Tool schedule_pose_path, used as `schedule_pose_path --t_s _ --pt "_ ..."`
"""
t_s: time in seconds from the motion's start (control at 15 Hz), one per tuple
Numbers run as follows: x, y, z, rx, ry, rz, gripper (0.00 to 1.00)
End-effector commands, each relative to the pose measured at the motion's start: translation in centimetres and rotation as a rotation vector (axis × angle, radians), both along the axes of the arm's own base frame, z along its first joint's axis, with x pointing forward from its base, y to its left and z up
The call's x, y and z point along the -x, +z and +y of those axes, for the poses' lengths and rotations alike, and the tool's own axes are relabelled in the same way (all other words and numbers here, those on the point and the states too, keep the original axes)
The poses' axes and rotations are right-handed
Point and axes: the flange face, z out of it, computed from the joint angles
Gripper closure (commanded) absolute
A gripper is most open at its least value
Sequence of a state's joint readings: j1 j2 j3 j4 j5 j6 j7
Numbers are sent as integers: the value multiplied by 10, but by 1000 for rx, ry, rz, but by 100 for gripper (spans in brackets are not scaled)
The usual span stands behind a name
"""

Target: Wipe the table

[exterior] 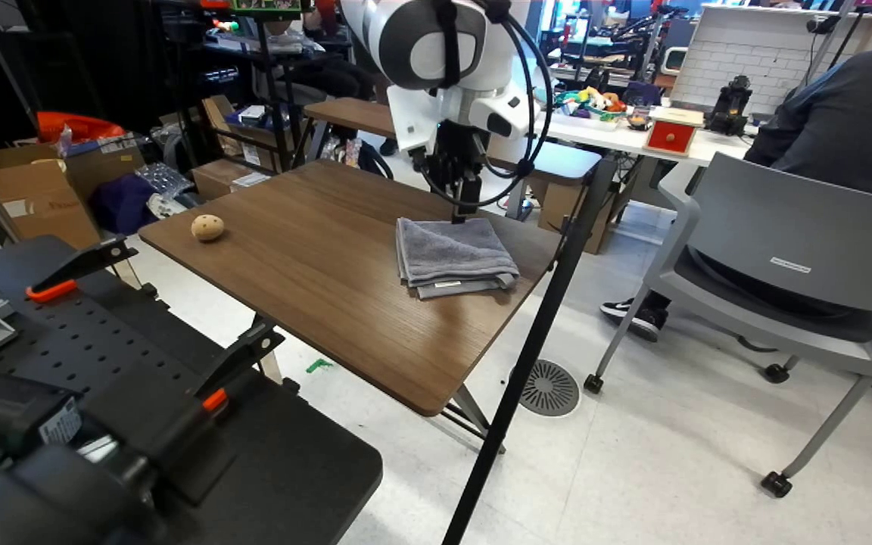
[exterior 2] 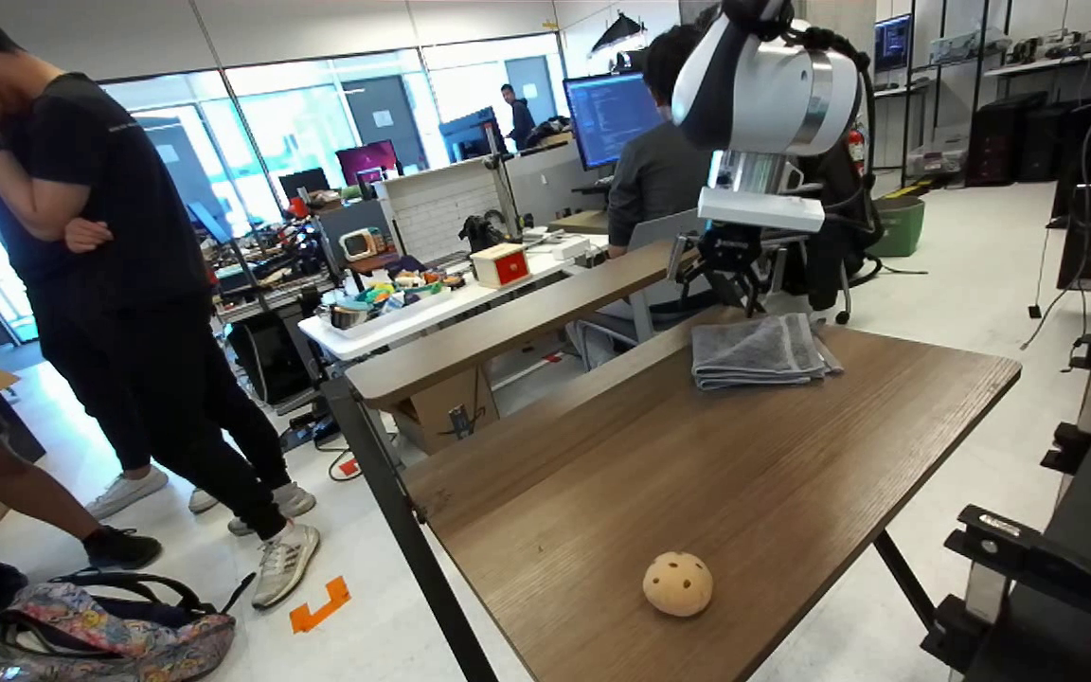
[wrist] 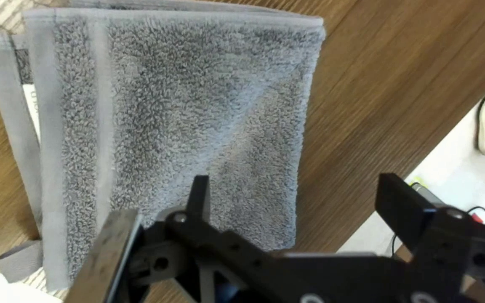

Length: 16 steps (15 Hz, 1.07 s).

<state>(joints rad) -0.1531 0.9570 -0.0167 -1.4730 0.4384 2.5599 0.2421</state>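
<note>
The brown wood-grain table shows in both exterior views (exterior: 300, 242) (exterior 2: 593, 493) and fills the background of the wrist view (wrist: 373, 97). A folded grey towel lies flat on it near one end, in both exterior views (exterior: 455, 253) (exterior 2: 754, 350) and in the wrist view (wrist: 183, 105). My gripper (exterior: 465, 208) (exterior 2: 718, 296) points down just above the towel's edge. In the wrist view the gripper (wrist: 294, 176) is open and empty, one finger over the towel and the other past its side, towards the table edge. Whether a fingertip touches the towel I cannot tell.
A tan ball with holes (exterior: 207, 227) (exterior 2: 678, 584) sits on the table at the end away from the towel. A black post (exterior: 534, 341) stands at a table edge. A black bench with clamps (exterior: 284, 446) and a grey chair (exterior: 792, 250) stand nearby.
</note>
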Motion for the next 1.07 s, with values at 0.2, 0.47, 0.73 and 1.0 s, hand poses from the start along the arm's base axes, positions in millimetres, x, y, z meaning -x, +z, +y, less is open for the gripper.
schedule_pose_path --t_s 0.2,0.47,0.73,1.0 --pt "-3 -40 -1 20 -32 34 0" --pt "-6 -47 -1 26 -35 34 0" --pt "-13 -61 8 83 -58 72 0" --pt "-16 -96 23 256 -62 139 0"
